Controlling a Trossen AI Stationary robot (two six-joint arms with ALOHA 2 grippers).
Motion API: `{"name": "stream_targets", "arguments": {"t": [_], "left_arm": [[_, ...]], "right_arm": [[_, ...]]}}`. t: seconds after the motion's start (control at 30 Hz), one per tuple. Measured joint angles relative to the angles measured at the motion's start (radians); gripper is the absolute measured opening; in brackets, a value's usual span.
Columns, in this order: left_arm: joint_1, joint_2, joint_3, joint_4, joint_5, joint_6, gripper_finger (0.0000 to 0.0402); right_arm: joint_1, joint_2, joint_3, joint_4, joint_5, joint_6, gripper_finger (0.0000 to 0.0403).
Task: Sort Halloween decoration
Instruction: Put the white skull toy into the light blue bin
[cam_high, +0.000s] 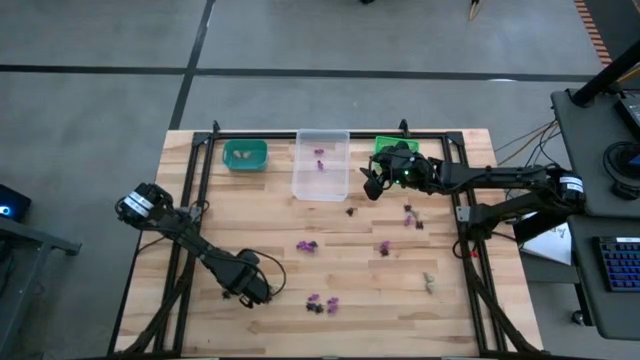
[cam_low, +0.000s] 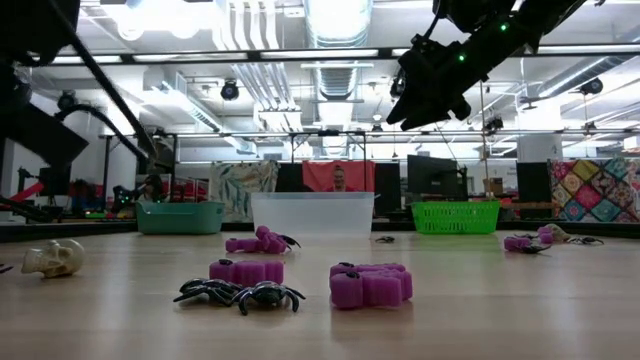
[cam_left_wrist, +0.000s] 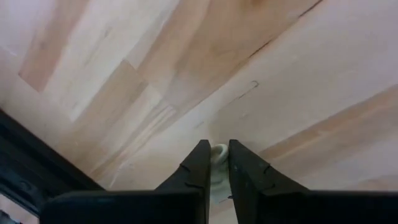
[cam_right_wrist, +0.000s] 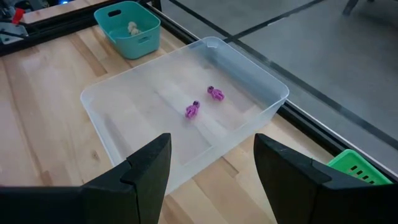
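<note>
My left gripper (cam_high: 247, 292) is low over the table's near left part and is shut on a pale beige trinket (cam_left_wrist: 218, 154). My right gripper (cam_high: 372, 185) hangs open and empty, high beside the clear bin's (cam_high: 321, 165) right wall. That bin holds two purple trinkets (cam_right_wrist: 193, 110). The teal bin (cam_high: 245, 155) holds a pale one (cam_right_wrist: 132, 27). Purple trinkets (cam_high: 307, 244), a black one (cam_high: 350, 211) and a pale one (cam_high: 428, 283) lie loose on the wood. In the low view, a pale skull (cam_low: 55, 258), black spiders (cam_low: 240, 293) and a purple piece (cam_low: 370, 283) lie on the table. My left gripper pinches the pale beige trinket (cam_left_wrist: 218, 154) between its two fingertips (cam_left_wrist: 200, 155), coming at it from above and slanting down toward the wood. Only the trinket's rounded top shows between the fingers. Whether it rests on the table or is lifted clear, I cannot tell.
The green bin (cam_high: 385, 147) stands at the far edge, partly under my right arm. All three bins stand in a row along the far edge. A black frame rail (cam_high: 200, 170) runs along the table's left side, with another on the right. Bare wood lies between the scattered trinkets.
</note>
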Motion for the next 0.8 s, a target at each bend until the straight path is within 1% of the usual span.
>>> {"name": "stream_targets", "arguments": {"t": [0.1,0.2,0.3,0.37,0.47,0.57,0.67,0.73,0.8], "left_arm": [[0.012,-0.001,0.05,-0.058,-0.036,0.041,0.0014],[0.038,-0.002,0.117,-0.109,-0.103,0.099,0.0014],[0.075,-0.002,0.189,-0.136,-0.216,0.187,0.0013],[0.107,-0.003,0.235,-0.134,-0.3,0.273,0.0013],[0.169,-0.003,0.3,-0.132,-0.459,0.431,0.0012],[0.256,-0.003,0.349,-0.137,-0.611,0.614,0.0012],[0.375,-0.003,0.379,-0.136,-0.75,0.8,0.0012],[0.467,-0.005,0.384,-0.137,-0.827,0.905,0.0011],[0.567,-0.008,0.383,-0.135,-0.875,0.987,0.0006]], "right_arm": [[0.0,0.0,0.0,0.0,0.0,0.0,0.0219],[0.0,0.0,0.0,-0.001,0.0,0.0,0.0219],[0.002,0.0,0.0,-0.001,0.0,0.0,0.0219],[0.002,0.0,0.0,-0.002,-0.002,0.0,0.0219],[0.002,0.0,0.0,-0.012,-0.005,0.0,0.0219],[0.003,0.0,0.0,-0.022,-0.005,0.002,0.0219],[0.002,0.0,0.0,-0.04,-0.006,0.021,0.0219],[0.003,0.0,0.0,-0.047,-0.006,0.027,0.0219],[0.003,0.0,0.0,-0.046,-0.006,0.027,0.0219]]}}
